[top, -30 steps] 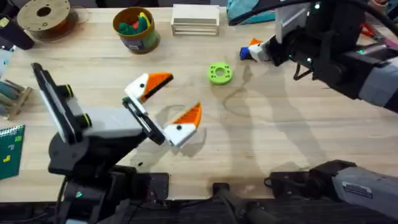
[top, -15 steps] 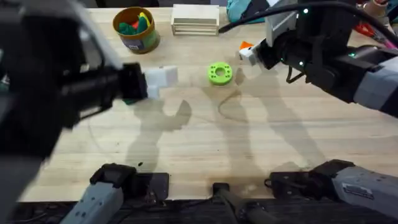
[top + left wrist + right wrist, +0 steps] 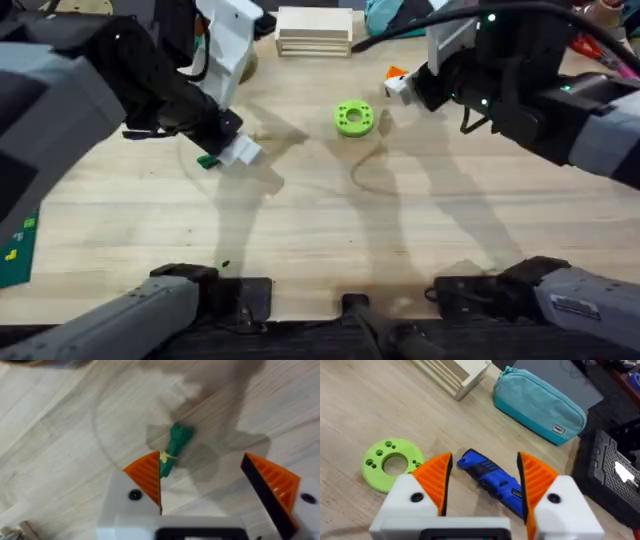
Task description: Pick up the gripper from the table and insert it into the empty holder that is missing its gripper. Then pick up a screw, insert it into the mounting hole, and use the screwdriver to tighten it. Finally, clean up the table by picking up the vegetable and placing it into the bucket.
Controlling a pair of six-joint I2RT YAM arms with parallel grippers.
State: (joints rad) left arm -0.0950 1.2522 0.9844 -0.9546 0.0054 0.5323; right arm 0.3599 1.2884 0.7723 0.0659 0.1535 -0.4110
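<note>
Vegetable (image 3: 174, 447), dark green and slender, lies flat on the wooden table (image 3: 400, 240) on the left side, one orange pad (image 3: 147, 477) of the left gripper (image 3: 210, 480) hovering above its near end; the jaws stand wide apart above it, nothing held. Over on the far right, the right gripper (image 3: 485, 482) hangs spread open above the blue screwdriver (image 3: 492, 480), which lies between its pads without contact. A bright green ring (image 3: 353, 117) sits just left of it, a teal pouch (image 3: 537, 402) farther back.

Green ring (image 3: 353, 118), slatted wooden box (image 3: 314, 31) – teal pouch (image 3: 538, 404).
</note>
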